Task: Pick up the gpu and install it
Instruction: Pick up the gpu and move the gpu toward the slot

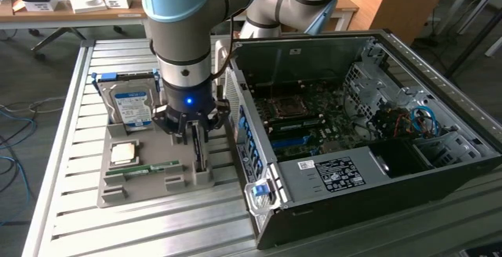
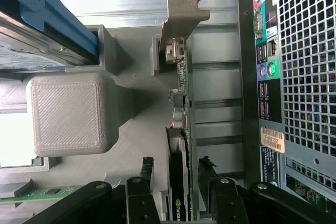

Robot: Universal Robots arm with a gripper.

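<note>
Here's the bench (image 1: 157,224), a silver metal top built of long parallel slats. Two things sit directly on it. Toward the exterior view's left lies a flat grey holder tray (image 1: 145,182) with moulded slots and raised blocks. Just beside it, on the exterior view's right, an open black computer case (image 1: 330,174) lies on its side, its ported face turned toward the tray.

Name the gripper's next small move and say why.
Probably close on the gpu: the gripper straddles the upright card, its fingers on either side with small gaps showing, while the card stands in the grey holder beside the computer case.
</note>
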